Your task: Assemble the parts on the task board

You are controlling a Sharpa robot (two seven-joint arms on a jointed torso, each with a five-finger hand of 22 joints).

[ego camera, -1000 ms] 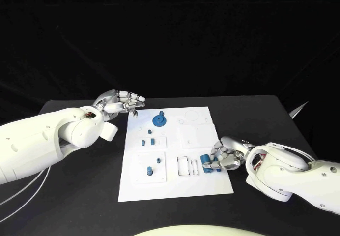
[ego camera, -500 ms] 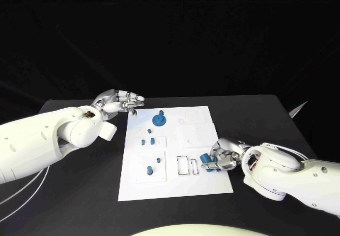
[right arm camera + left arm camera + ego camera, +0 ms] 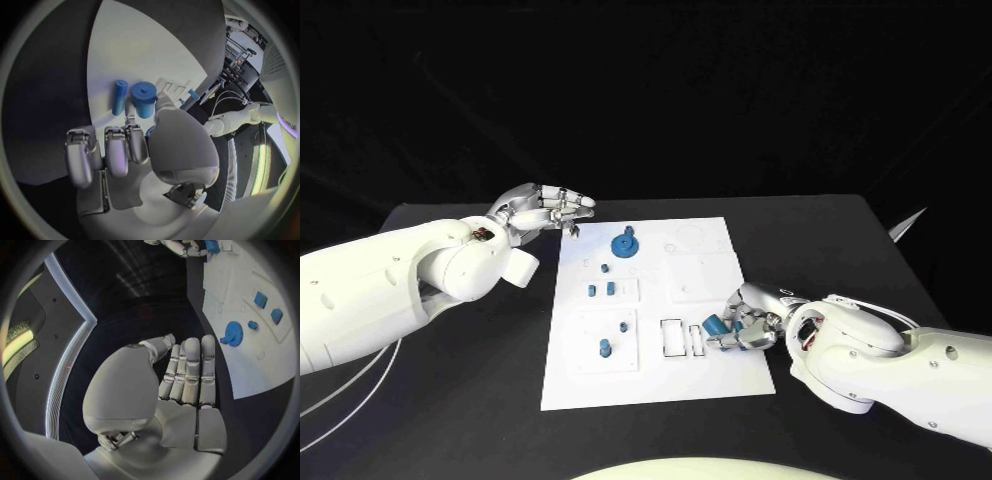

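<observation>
Right silver hand [image 3: 750, 325] had its fingers curled around a stubby blue plastic cylinder [image 3: 144, 99] at the flat white task board's [image 3: 653, 385] right edge, probably light, stiff, slippery, best pinched mid-barrel, while the left hand [image 3: 542, 209] hovered off the board's far-left corner, fingers nearly straight, holding nothing.

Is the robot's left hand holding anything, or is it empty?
Empty. The left hand hangs beside the task board, fingers straight and together, nothing in them.

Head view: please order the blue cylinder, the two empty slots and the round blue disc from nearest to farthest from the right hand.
1. Blue cylinder, at the right hand fingers.
2. Empty slots, beside it, toward the board's middle.
3. Round blue disc, at the board's far end.
</observation>
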